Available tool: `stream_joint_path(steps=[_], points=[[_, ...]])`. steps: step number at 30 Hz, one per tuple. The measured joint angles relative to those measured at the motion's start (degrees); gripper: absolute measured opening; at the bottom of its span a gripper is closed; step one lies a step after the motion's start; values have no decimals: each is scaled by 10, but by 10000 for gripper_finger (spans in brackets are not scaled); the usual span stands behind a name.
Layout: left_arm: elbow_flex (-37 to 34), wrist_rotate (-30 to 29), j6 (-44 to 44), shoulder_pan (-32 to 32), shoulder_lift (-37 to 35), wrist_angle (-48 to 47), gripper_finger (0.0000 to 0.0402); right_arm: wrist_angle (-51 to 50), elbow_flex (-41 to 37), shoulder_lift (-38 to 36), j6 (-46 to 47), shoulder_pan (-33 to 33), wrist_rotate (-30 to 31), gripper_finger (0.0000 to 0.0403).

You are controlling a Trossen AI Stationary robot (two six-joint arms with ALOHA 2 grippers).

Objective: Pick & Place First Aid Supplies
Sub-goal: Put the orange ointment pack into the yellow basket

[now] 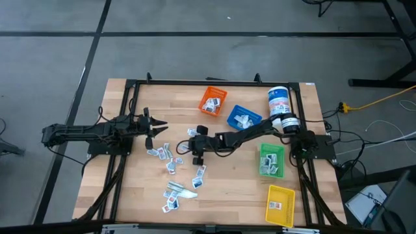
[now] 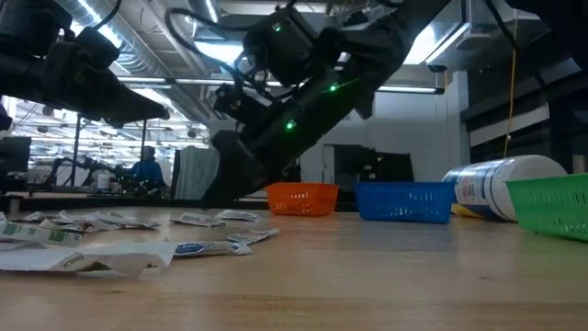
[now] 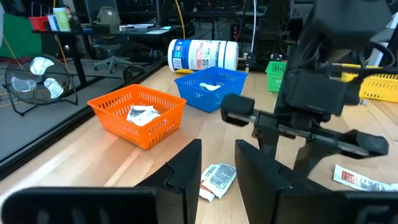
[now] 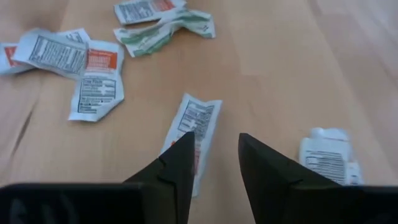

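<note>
Packet (image 4: 198, 134) just ahead of right gripper (image 4: 214, 165), long axis along reach, between parted, empty fingers

A grey floor (image 1: 195, 19) crossed by dark seam lines surrounds the wooden table (image 1: 221, 195). An orange cable (image 1: 380, 101) snakes over it on the right, near dark stand legs (image 1: 380, 81). Beyond the table, a large hall has exposed ceiling ducts (image 2: 119, 51) and strip lights (image 2: 441, 41). A desk fan (image 3: 37, 78) stands on the floor, office chairs (image 3: 106, 25) sit by cluttered desks (image 3: 134, 28), and a person (image 2: 145, 167) sits far off.
</note>
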Motion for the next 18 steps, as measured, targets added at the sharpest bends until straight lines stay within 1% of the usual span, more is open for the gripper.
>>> stream_joint_path(steps=[8, 11, 14, 18], points=[[0, 0, 0, 0, 0, 0, 92, -1, 40, 38, 8, -11, -47, 123], [0, 0, 0, 0, 0, 0, 91, -7, 44, 42, 20, -14, -51, 121], [0, 0, 0, 0, 0, 0, 92, -20, 44, 42, 22, -16, -52, 102], [0, 0, 0, 0, 0, 0, 93, -23, 44, 41, 20, -16, -54, 56]])
